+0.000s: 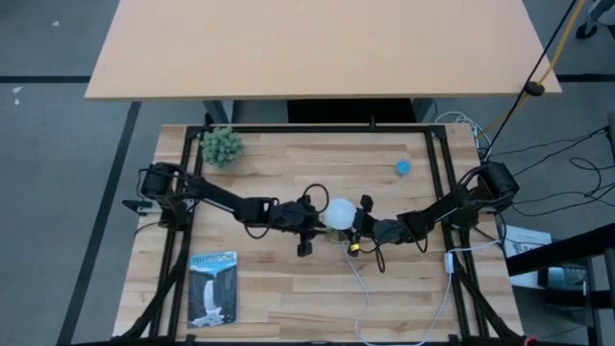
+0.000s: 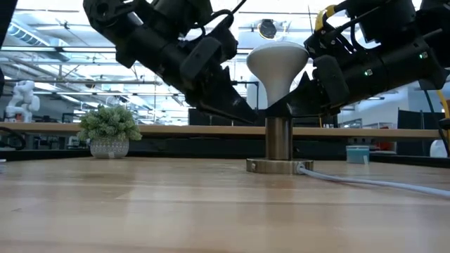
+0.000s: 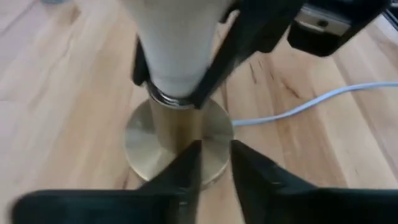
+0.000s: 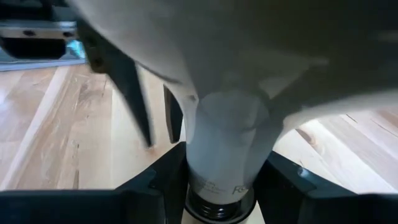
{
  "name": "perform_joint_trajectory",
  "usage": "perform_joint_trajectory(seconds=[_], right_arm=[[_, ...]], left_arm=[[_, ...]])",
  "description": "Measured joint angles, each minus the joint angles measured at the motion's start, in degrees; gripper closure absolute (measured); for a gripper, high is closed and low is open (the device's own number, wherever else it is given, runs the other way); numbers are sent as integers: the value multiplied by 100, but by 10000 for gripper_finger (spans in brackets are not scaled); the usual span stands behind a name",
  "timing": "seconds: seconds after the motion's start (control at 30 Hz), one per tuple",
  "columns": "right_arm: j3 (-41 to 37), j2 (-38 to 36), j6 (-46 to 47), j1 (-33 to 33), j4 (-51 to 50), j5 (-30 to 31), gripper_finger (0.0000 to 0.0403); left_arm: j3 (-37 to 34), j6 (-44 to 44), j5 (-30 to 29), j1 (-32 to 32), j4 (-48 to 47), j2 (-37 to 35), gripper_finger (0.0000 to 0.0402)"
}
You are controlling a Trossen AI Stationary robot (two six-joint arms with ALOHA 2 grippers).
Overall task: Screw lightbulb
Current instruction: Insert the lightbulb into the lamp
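Observation:
The white lightbulb [image 2: 278, 63] stands upright, dome up, with its screw end in the brass socket [image 2: 279, 137]. The socket's round base [image 3: 140, 149] rests on the wooden table near its middle. My right gripper [image 4: 227, 186] comes in from the table's right and is shut on the bulb's lower body. My left gripper [image 3: 214, 163] comes from the table's left, slanting down, with its tips close before the socket column. Its fingers stand a narrow gap apart with nothing between them. Whether they touch the socket I cannot tell. My right gripper pinches the lower, narrow part of the bulb's cone-shaped body [image 4: 224, 162] between its two fingers [image 4: 165, 180], just above the screw end. The fingers come nearly level from the table's right. The bulb stands upright with its screw end in the socket.
The socket's white cord [image 1: 360, 288] runs to the table's near edge. A small potted plant [image 1: 222, 146] stands at the far left, a blue cap [image 1: 404, 167] lies at the far right, and a booklet [image 1: 212, 286] lies near left. Black frame rails [image 1: 437, 163] border the table.

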Motion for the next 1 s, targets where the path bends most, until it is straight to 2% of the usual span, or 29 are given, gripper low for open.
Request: perform_joint_trajectory(seconds=[0.1,0.17,0.47,0.6,0.73,1.0], right_arm=[[0,-2,0,0,-2,-33,252],[0,-2,2,0,0,-116,252],[0,-2,2,0,-2,-138,249],[0,-2,2,0,-2,-136,249],[0,-2,2,0,-2,-136,248],[0,-2,104,4,2,-139,248]], left_arm=[[0,245,-1,112,-9,-11,380],[0,377,-50,220,-46,-9,395],[0,391,-201,716,342,-9,398],[0,393,112,794,815,-9,399],[0,386,449,770,924,-9,399],[0,384,485,580,1027,-9,399]])
